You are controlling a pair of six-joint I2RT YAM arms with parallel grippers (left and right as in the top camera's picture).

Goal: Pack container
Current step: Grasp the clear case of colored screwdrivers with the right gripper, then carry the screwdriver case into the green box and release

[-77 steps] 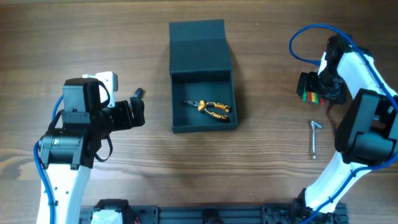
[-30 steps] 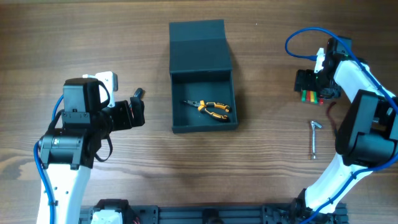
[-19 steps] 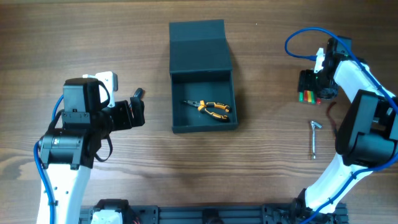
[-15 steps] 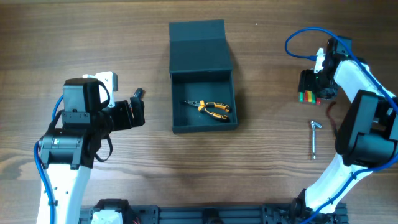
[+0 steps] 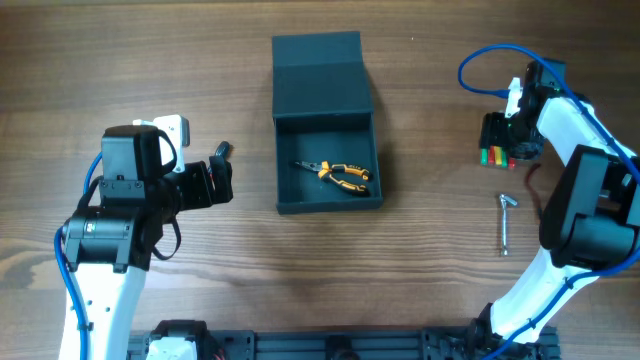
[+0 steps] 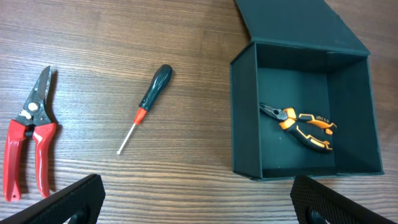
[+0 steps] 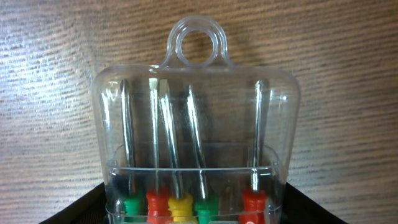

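Observation:
The dark teal container (image 5: 328,190) stands open at the table's middle, its flap lid (image 5: 318,65) lying flat behind it. Orange-and-black pliers (image 5: 345,176) lie inside; the left wrist view shows them too (image 6: 301,126). My right gripper (image 5: 505,135) is at the far right, shut on a clear case of screwdrivers with coloured handles (image 7: 196,155), which sits between its fingers just above the wood. My left gripper (image 5: 222,178) is open and empty, left of the container (image 6: 242,118).
A green-handled screwdriver (image 6: 147,99) and red pruning shears (image 6: 25,146) lie on the table left of the container, mostly hidden under my left arm in the overhead view. A silver hex key (image 5: 506,222) lies at the right, below the right gripper.
My right gripper has shifted slightly up and left with the screwdriver case. The left arm, the container and the pliers have not moved.

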